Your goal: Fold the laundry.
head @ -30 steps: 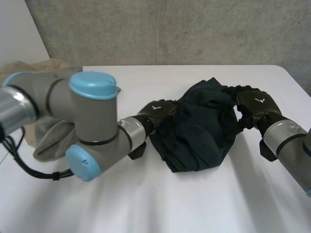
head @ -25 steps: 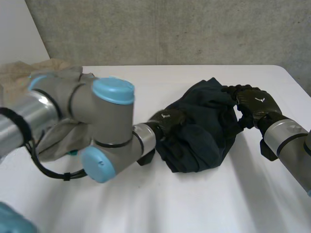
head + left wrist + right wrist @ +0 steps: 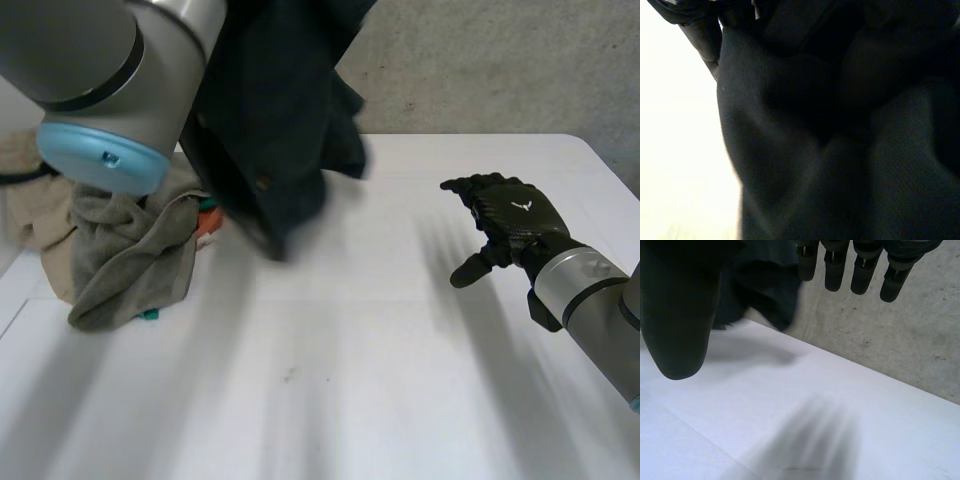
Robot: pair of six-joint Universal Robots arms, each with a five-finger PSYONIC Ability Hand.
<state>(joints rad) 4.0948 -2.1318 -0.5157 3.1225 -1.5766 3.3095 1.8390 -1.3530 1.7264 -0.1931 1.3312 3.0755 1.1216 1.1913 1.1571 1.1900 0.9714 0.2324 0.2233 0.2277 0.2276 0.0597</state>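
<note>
A dark navy garment (image 3: 270,130) hangs in the air above the table's left half, lifted off the white table (image 3: 380,380). It dangles from my raised left arm (image 3: 100,60). In the left wrist view my left hand (image 3: 700,25) is closed into the bunched dark cloth (image 3: 840,150), which covers most of the palm. My right hand (image 3: 515,225) hovers low over the table at the right, open, fingers (image 3: 862,270) straight and spread, holding nothing. Beyond its thumb (image 3: 675,315) in the right wrist view, the garment (image 3: 760,285) hangs well clear of it.
A heap of other laundry lies at the table's left edge: a grey-beige towel (image 3: 130,250) with bits of orange and teal cloth (image 3: 207,220) under it. A concrete wall stands behind the table's far edge.
My left arm has swung up and to the left, carrying the dark garment off the table. My right hand was already open at the garment's edge and has stayed open.
</note>
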